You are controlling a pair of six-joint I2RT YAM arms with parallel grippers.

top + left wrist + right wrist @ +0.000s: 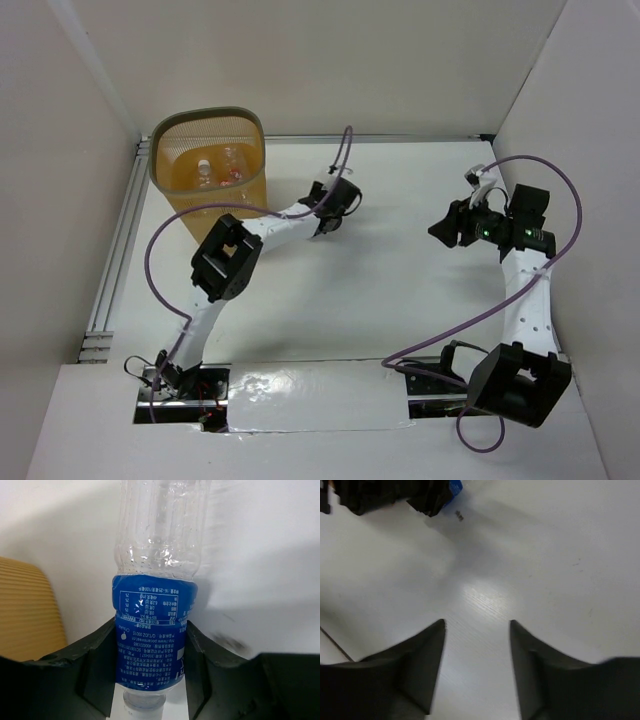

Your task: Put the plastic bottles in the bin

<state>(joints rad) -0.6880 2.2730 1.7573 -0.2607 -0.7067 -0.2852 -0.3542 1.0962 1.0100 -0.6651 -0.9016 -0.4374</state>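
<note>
A clear plastic bottle (pixel 156 550) with a blue label is held just above the white table, its cap end toward the camera. My left gripper (pixel 151 626) is shut on the label part, one finger on each side. In the top view the left gripper (pixel 330 212) sits just right of the bin (pixel 160 150), and the bottle is hidden under it. The orange mesh bin holds a few bottles (pixel 222 170). My right gripper (pixel 477 624) is open over bare table with nothing between its fingers. In the top view the right gripper (pixel 442 228) is at the right, pointing left.
White walls close in the table on the left, back and right. An aluminium rail (pixel 118 240) runs along the left edge. Part of the bin's orange side (pixel 25 615) shows left of the held bottle. The blue label (pixel 455 487) shows at the right wrist view's top.
</note>
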